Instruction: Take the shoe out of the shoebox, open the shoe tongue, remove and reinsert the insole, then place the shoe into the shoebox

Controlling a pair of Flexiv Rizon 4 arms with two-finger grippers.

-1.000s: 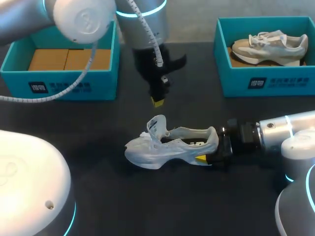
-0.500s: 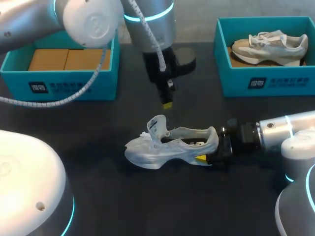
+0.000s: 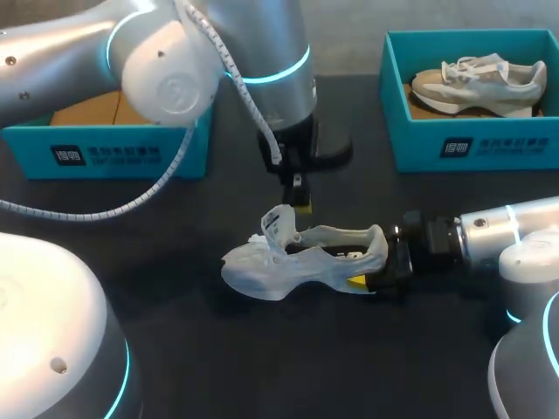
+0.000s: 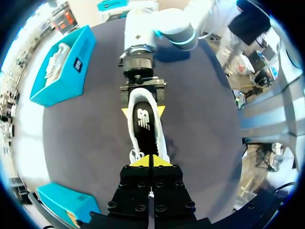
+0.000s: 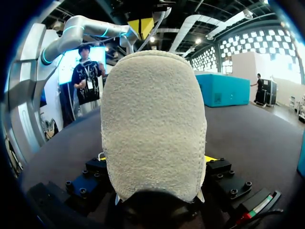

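1. White shoe out on counter, heel pinched by R pincer, tongue up.
2. L pincer just above shoe's tongue, tips pressed together, empty.
3. Step, prob.: insole removal; next needs L tips spread, dipped into shoe.

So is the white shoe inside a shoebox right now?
No, the white shoe lies on the table, its heel held in the right gripper's jaws.

Left arm: silver-grey shell, glowing cyan ring, white coiled cable.
Right arm: silver, cyan rings, black wrist.
Left gripper: black screwed blocks, yellow tips.
Nearest housings: white domes, cyan bands.
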